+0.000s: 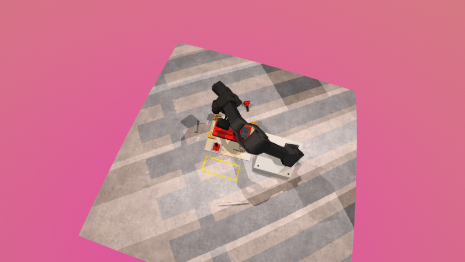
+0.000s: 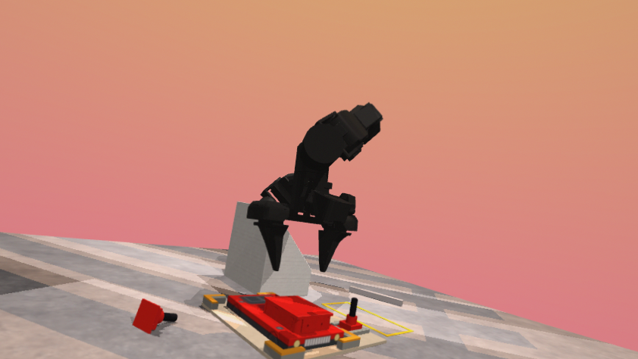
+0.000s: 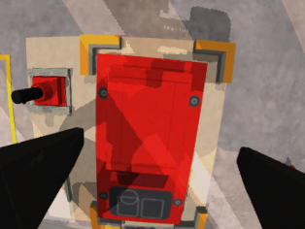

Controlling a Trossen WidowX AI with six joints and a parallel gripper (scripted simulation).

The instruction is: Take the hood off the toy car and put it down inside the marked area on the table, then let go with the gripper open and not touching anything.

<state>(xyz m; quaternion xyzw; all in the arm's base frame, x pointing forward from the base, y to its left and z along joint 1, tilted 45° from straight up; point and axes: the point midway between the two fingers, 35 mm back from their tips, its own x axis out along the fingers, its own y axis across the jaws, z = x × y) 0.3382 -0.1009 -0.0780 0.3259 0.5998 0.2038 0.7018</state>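
Observation:
The toy car [image 1: 224, 135] [image 2: 249, 308] [image 3: 104, 160] is red and sits on a beige board [image 1: 242, 156] [image 2: 366, 342] [image 3: 49, 53]. Its hood [image 2: 294, 312] [image 3: 146, 121] is the raised red box on top of it, in place on the car. My gripper [image 2: 299, 270] [image 3: 163, 146] is wide open and empty, pointing down above the car. In the wrist view its fingers stand on either side of the car. In the top view the arm hides part of the car. The marked area is a yellow outline [image 1: 238, 173] [image 2: 399, 332] [image 3: 12, 97] beside the board, with nothing in it.
A red part with an upright black peg [image 1: 216, 147] [image 2: 351, 323] [image 3: 49, 91] stands on the board. Another red part [image 1: 247, 103] [image 2: 148, 315] lies off the board. Orange corner brackets [image 2: 283, 347] [image 3: 216, 46] surround the car. The pale base block [image 1: 273, 169] [image 2: 243, 249] is close by.

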